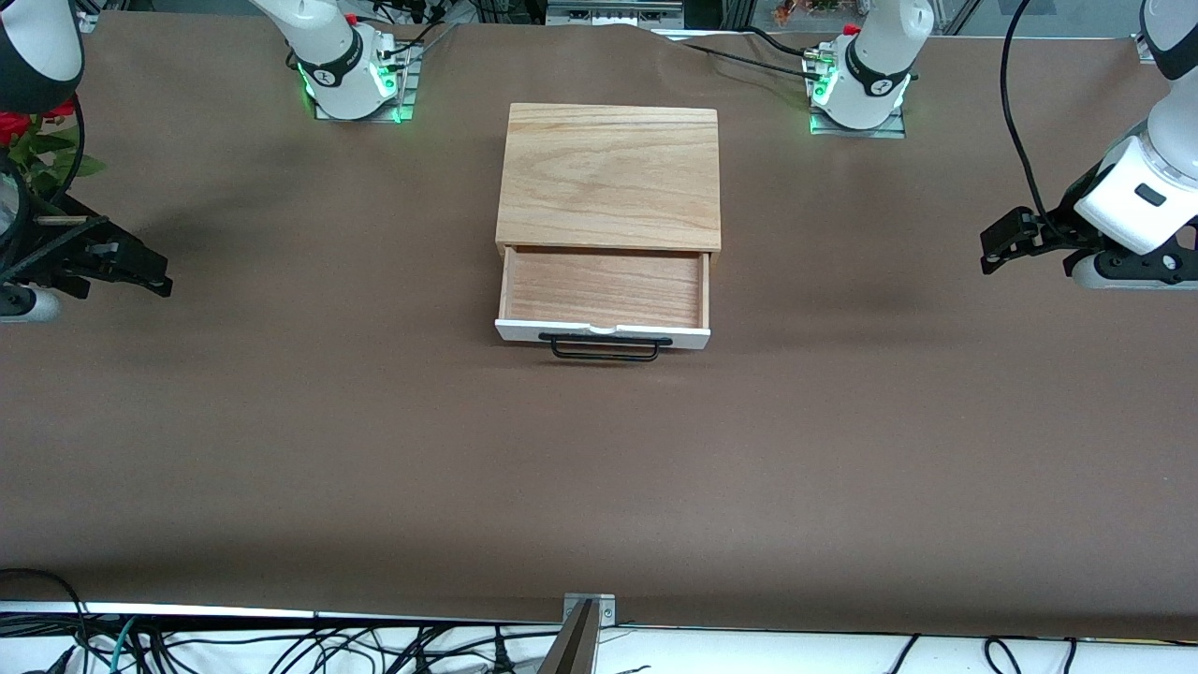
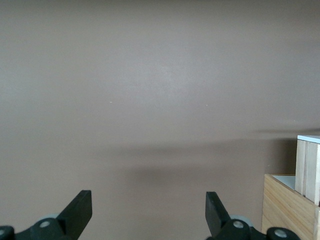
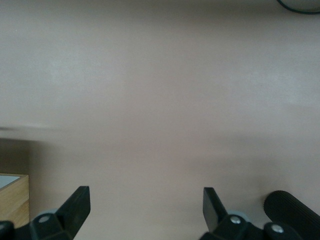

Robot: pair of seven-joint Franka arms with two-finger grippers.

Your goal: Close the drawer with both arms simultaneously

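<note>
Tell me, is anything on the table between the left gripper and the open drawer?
Nothing: in the front view only bare brown table lies between the left gripper, open at its end of the table, and the drawer.

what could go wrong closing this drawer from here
Both arms wait wide of the box, so uneven arrival could skew the open drawer and jam it. The box sits loose on the table, so a push may slide it. The open left end effector or right end effector could snag the handle.

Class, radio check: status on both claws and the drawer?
Left claw and right claw open, over bare table at their ends. Drawer open, untouched. Nothing in the way.
</note>
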